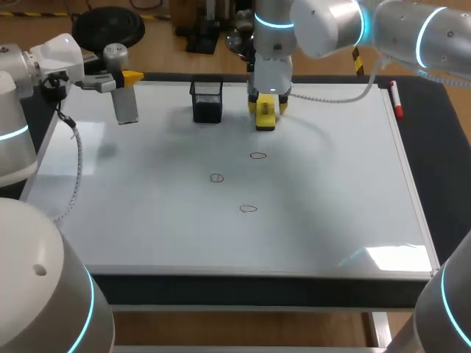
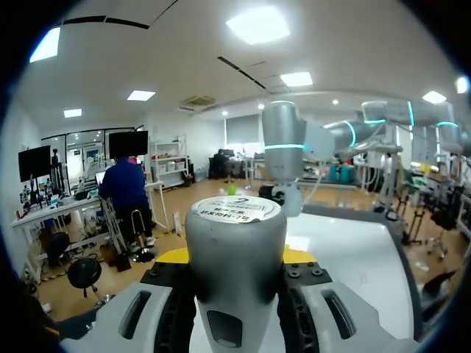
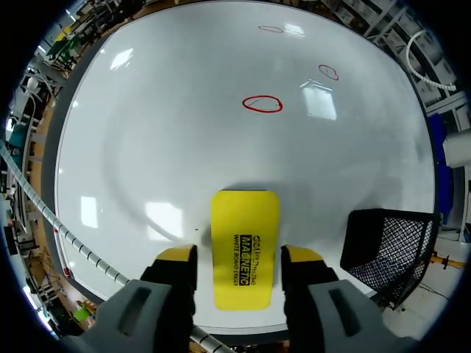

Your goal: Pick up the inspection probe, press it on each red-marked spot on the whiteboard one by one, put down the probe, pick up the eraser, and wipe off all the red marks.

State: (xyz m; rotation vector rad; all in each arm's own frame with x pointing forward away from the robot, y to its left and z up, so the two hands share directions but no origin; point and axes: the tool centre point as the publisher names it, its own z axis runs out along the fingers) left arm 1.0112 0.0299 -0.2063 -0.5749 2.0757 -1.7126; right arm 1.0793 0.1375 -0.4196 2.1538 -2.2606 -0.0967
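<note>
The right end effector (image 1: pixel 265 105) hangs in the upper middle of the head view, fingers spread on both sides of the yellow eraser (image 1: pixel 266 122). In the right wrist view a thin gap shows between the eraser (image 3: pixel 245 220) and one finger (image 3: pixel 179 257), so it is released, not grasping. The eraser lies on the whiteboard (image 1: pixel 147 191), just beside the black mesh basket (image 1: pixel 207 101). The left end effector (image 1: pixel 126 77), at the upper left, is clenched on the grey inspection probe (image 1: pixel 126 107), held above the board's corner. Three red marks (image 1: pixel 257 155) sit in the middle of the board, ahead of the eraser. A red marker (image 1: pixel 396 99) lies at the upper right edge.
</note>
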